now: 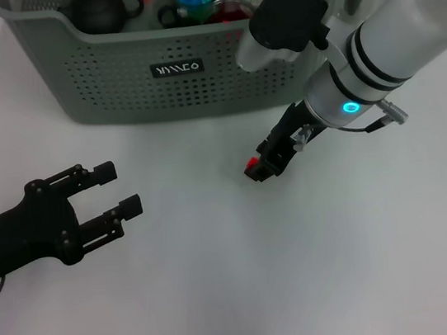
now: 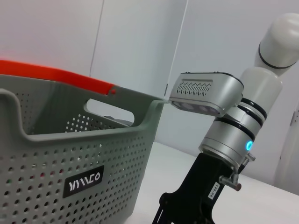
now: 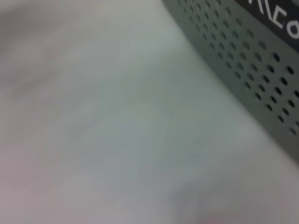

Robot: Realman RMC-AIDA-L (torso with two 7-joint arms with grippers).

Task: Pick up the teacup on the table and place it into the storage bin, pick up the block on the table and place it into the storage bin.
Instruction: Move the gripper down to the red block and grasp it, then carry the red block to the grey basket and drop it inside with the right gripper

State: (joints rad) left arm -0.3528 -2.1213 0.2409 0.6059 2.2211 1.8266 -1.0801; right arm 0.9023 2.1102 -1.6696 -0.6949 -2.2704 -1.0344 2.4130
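Evidently the block step is in hand: the right hand (image 1: 262, 166) is down at the white worktop (image 1: 242, 298), just in front of the storage bin (image 1: 111, 75), with a small red block (image 1: 251, 163) showing at its tip; whether the fingers are clamped on the block or merely around it I cannot tell, since the hand's dark body hides the contact; the block appears to sit on or barely off the worktop. Its shape is too hidden to give a long axis or a heading; only a small red face shows, turned toward the robot's left. The bin's long axis runs left to right across the head view, its labelled wall facing the robot. A dark teapot-like vessel (image 1: 99, 10) and other small wares already lie inside the bin, so the teacup step seems done, though I cannot pick out the cup with certainty. Next, by my judgement, comes a firm grip, a lift clear of the bin's rim, then a carry over it. The left hand (image 1: 115, 193) is raised above the worktop at the left, fingers apart, holding nothing.
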